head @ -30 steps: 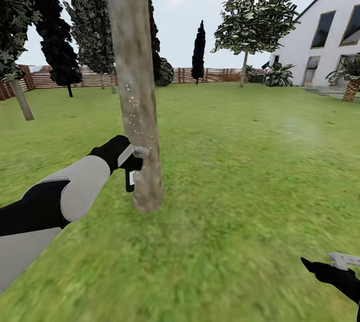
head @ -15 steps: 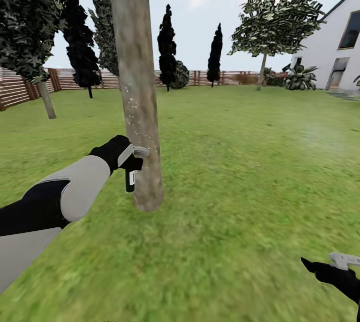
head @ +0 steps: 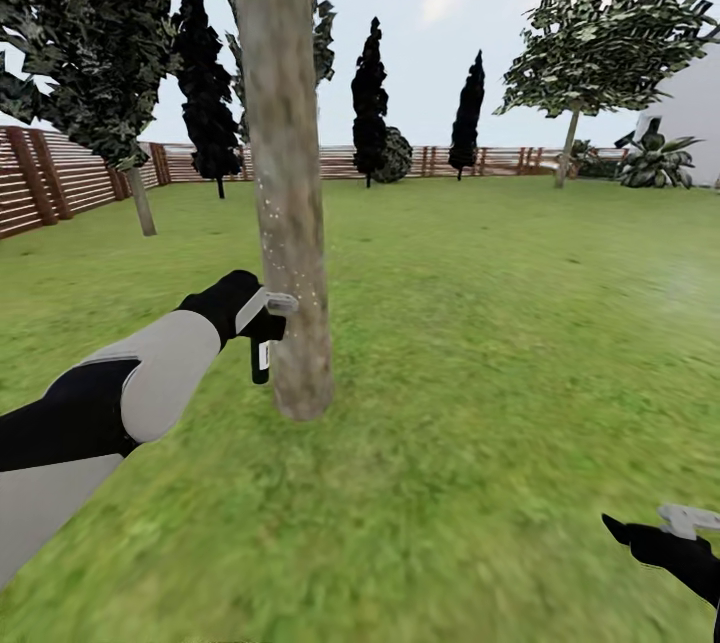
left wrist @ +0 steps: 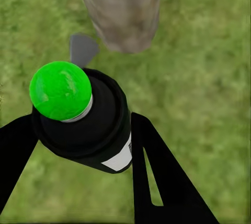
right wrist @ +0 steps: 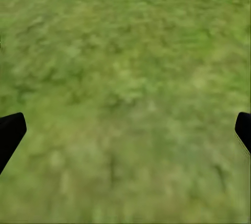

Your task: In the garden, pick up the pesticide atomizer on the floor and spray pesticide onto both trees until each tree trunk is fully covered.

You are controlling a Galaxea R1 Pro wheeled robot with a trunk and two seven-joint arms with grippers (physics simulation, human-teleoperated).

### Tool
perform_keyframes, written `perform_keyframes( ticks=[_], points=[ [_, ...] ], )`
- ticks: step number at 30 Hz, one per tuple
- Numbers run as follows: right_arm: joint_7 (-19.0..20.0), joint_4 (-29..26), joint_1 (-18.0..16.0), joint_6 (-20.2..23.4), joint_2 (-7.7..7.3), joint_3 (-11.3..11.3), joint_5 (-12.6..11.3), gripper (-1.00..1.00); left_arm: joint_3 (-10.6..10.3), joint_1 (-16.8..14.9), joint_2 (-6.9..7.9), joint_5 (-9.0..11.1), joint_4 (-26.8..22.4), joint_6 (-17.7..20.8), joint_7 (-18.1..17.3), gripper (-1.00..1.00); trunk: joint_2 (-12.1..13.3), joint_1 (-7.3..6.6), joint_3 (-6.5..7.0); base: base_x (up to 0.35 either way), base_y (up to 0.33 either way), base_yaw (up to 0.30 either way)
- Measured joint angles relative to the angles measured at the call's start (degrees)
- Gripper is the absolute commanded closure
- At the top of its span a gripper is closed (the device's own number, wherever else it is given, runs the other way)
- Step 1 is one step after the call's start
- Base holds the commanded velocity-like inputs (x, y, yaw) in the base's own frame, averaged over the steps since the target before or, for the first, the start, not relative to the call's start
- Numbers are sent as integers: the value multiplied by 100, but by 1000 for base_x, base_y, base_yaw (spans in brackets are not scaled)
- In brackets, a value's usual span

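The right gripper [right wrist: 125, 130] hung low over bare grass [head: 480, 443], its two black fingertips [right wrist: 10, 132] spread wide apart with nothing between them. The left gripper [head: 262, 323] was clamped on the pesticide atomizer [head: 261, 355], which was held off the lawn just beside the nearest tree trunk [head: 290, 223], on its left side near the base. In the left wrist view the atomizer [left wrist: 86, 122] sat between the two black fingers [left wrist: 157, 172], a dark bottle with a white label, a bright green round cap and a grey nozzle pointing at the trunk [left wrist: 123, 10]; whether nozzle and bark touched could not be told. What the bottle held was hidden by its dark wall. Small white specks dotted the trunk above the nozzle. Farther off stood a second pale-trunked tree [head: 567, 148] at the right, black conifers [head: 369, 103] and a slatted wooden fence [head: 60, 183] along the lawn's far edge.
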Motion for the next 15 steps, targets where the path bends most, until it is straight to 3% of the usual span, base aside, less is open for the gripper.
perform_keyframes(
  ticks=[15],
  points=[
    [5, 0, 0, 0, 0, -2, 0, -100, 3, 0, 2, 1, 1, 0, 3, 100, 0, 0, 87, 0, -321, 218]
  ],
)
